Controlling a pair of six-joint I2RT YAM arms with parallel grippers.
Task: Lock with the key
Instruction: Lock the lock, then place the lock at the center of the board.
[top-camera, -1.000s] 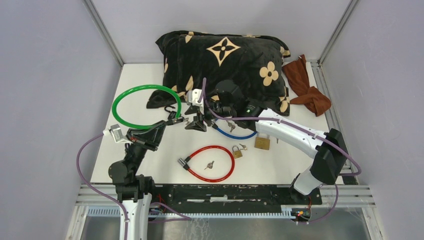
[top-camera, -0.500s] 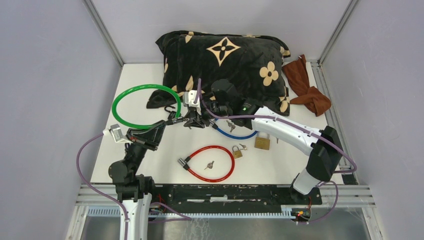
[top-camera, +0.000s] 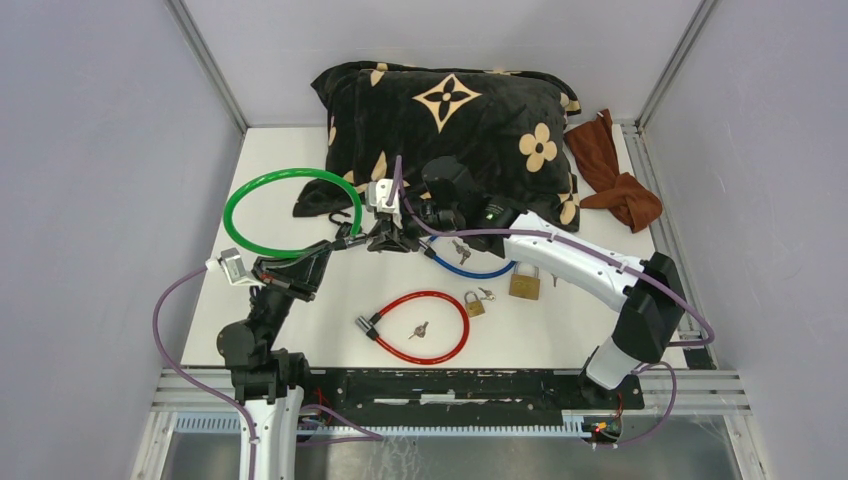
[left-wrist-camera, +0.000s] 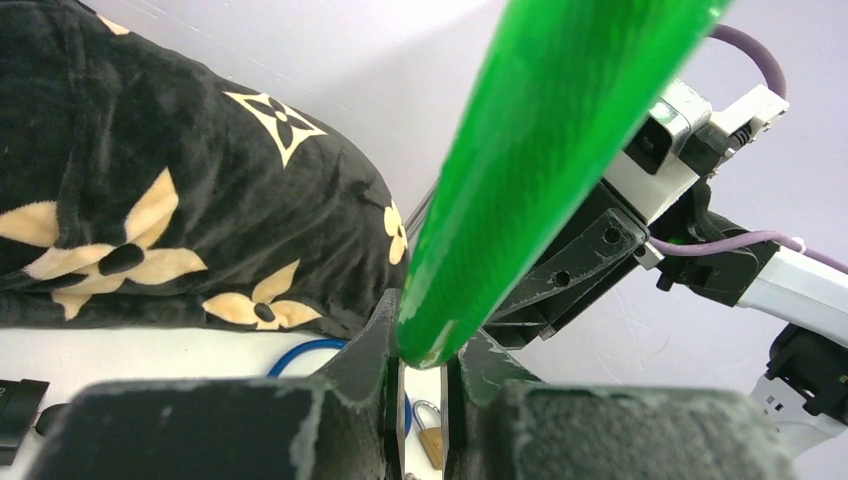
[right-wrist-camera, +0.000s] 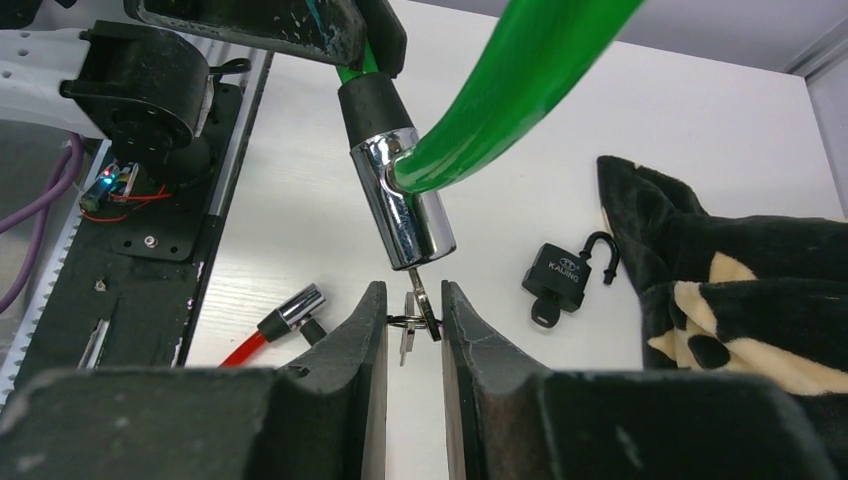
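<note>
Blurred green cable (left-wrist-camera: 540, 150) looms over the left fingers (left-wrist-camera: 372, 345), cut off by the top edge and clamped between them. Between the right fingers (right-wrist-camera: 365, 335) sits the key (right-wrist-camera: 421, 305): pinched or merely flanked, can't tell. The red cable (right-wrist-camera: 262, 338) disappears behind one finger.

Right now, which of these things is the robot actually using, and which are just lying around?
In use: green cable lock, key in its barrel, left gripper clamping the cable, right gripper around the key.
Lying about: red cable lock, blue cable lock, brass padlocks, black padlock, pillow, brown cloth.
</note>
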